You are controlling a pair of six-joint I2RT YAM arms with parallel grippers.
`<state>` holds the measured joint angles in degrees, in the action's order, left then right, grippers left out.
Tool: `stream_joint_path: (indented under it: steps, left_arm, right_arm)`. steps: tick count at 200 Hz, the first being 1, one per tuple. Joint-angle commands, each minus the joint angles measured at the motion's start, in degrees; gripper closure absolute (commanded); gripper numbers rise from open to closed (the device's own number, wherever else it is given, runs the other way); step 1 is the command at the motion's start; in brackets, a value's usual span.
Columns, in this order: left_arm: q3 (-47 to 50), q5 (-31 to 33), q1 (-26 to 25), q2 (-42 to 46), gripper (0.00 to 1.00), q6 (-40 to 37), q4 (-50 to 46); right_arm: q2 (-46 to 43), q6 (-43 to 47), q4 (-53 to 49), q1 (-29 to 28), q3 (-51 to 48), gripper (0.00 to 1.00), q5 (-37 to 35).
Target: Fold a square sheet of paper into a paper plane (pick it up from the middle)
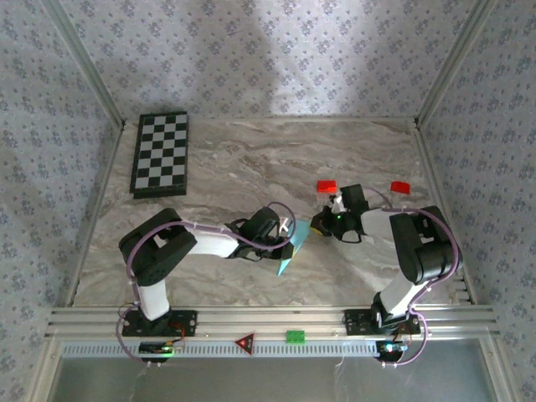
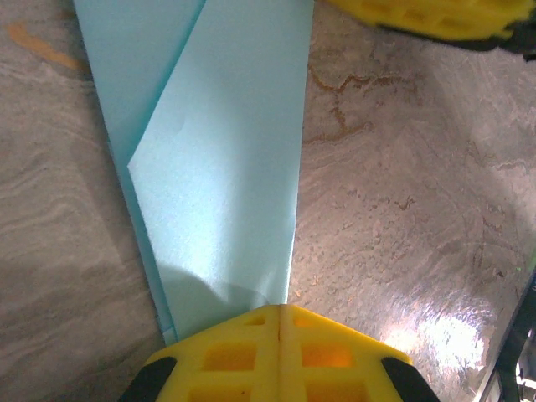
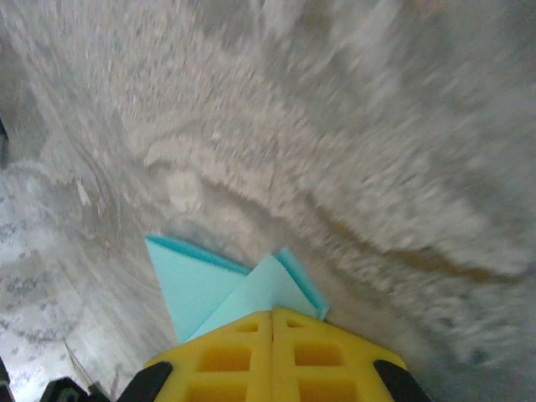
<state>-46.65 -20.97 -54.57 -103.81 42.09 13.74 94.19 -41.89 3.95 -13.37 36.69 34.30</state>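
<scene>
Our left arm [image 1: 159,251] rises from its base at the near edge of the tabletop [image 1: 251,159], bends sharply at the elbow and runs its forearm rightward, low, toward the middle. Our left gripper [image 1: 289,237] ends it there; in its wrist view the two yellow fingers [image 2: 226,356] press flat together, pinching the paper plane [image 2: 222,184]. Our right arm [image 1: 419,251] stands by the right edge, folded over at the elbow, forearm reaching leftward. Our right gripper [image 1: 321,223] sits just beside the left one, tips facing it, its own fingers likewise closed together on a corner of the paper plane
</scene>
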Motion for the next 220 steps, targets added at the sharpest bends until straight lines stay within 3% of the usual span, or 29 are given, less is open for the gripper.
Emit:
stream_joint_path:
  steps: [1, 48, 83, 131, 172, 220]
  left_arm:
    - [2.66, -0.65, -1.42, -2.71, 1.0, 0.54, -8.58]
    - [2.62, -0.14, -1.42, -2.27, 1.0, 0.44, -8.58]
    - [2.45, 0.14, -1.42, -2.47, 1.0, 0.84, -8.02]
    - [1.69, 0.19, -1.42, -2.4, 1.0, 0.8, -8.2]
    - [0.98, -0.13, -1.42, -0.82, 1.0, 0.99, -8.42]
    - [0.42, -0.11, -1.55, 7.39, 0.98, 0.68, -10.54]
  right_arm:
    - [0.25, 2.22, -4.08, 2.47, 1.62, 0.98, -7.57]
    - [-8.59, 4.17, -10.02, 1.13, 2.95, 0.97, -9.72]
    - [-12.88, 0.77, -6.32, -4.1, -0.18, 0.95, -9.0]
    - [-6.39, -3.82, 1.17, -11.19, -1.97, 0.96, -7.39]
    - [-0.65, -2.37, -1.42, -9.25, -3.45, 1.0, -10.04]
    - [0.64, -0.94, -0.93, -7.2, -4.78, 1.0, -8.96]
